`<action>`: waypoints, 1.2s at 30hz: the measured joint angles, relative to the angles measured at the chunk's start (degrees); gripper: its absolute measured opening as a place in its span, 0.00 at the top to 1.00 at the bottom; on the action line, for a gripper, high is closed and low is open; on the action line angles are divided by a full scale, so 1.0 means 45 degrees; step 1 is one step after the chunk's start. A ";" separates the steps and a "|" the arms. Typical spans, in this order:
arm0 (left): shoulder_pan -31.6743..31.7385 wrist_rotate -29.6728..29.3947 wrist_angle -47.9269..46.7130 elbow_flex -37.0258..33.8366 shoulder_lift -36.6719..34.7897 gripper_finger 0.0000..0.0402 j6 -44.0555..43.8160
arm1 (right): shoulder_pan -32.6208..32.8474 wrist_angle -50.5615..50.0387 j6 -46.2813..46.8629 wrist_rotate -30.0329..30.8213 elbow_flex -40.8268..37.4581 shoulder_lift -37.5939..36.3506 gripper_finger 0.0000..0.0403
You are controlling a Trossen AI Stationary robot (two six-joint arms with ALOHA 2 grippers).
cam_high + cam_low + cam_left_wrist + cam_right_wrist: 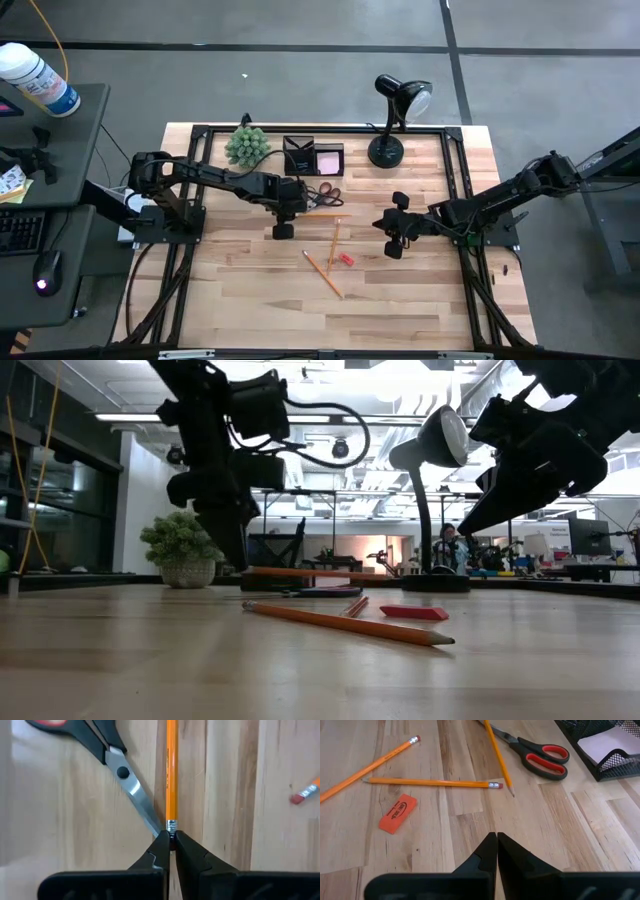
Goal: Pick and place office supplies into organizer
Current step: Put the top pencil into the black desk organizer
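Wooden table below you: your left gripper pinches the eraser end of an orange pencil beside the scissors, whose handles are cut off. Right gripper hovers closed, empty. Organizer sits behind.

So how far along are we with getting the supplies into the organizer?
Early. The organizer already holds a sticky-note pad. In hand: the left gripper has its jaws shut on the eraser end of one pencil beside the scissors. Still on the table: the scissors, two more pencils and the red eraser. The right gripper hovers shut and empty.
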 joint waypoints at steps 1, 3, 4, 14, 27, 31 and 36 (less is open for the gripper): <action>0.0000 -0.0057 -0.0207 0.0134 0.0000 1.00 0.0135 | 0.0000 -0.0005 0.0004 0.0000 0.0000 0.0000 0.98; 0.0000 -0.0250 -0.0816 0.0526 0.0000 1.00 0.0396 | 0.0000 -0.0005 0.0001 0.0000 0.0000 0.0000 0.98; 0.0000 -0.0368 -0.1136 0.0774 -0.0006 1.00 0.0570 | 0.0000 -0.0010 0.0005 0.0001 0.0000 0.0000 0.98; 0.0383 -0.1942 -0.3777 0.3371 -0.0039 1.00 0.2500 | 0.0000 -0.0013 0.0032 0.0000 0.0000 0.0002 0.98; 0.2726 -0.3429 -0.7346 0.7222 -0.0039 1.00 0.5576 | 0.0005 -0.0015 0.0049 -0.0199 0.0000 0.0000 0.98; 0.3328 -0.4200 -0.8413 0.8548 -0.0044 1.00 0.6722 | 0.0005 -0.0015 0.0049 -0.0199 0.0000 0.0000 0.98; 0.4206 -0.5424 -0.9654 0.9827 -0.0058 1.00 0.8085 | 0.0005 -0.0015 0.0049 -0.0199 0.0000 0.0000 0.98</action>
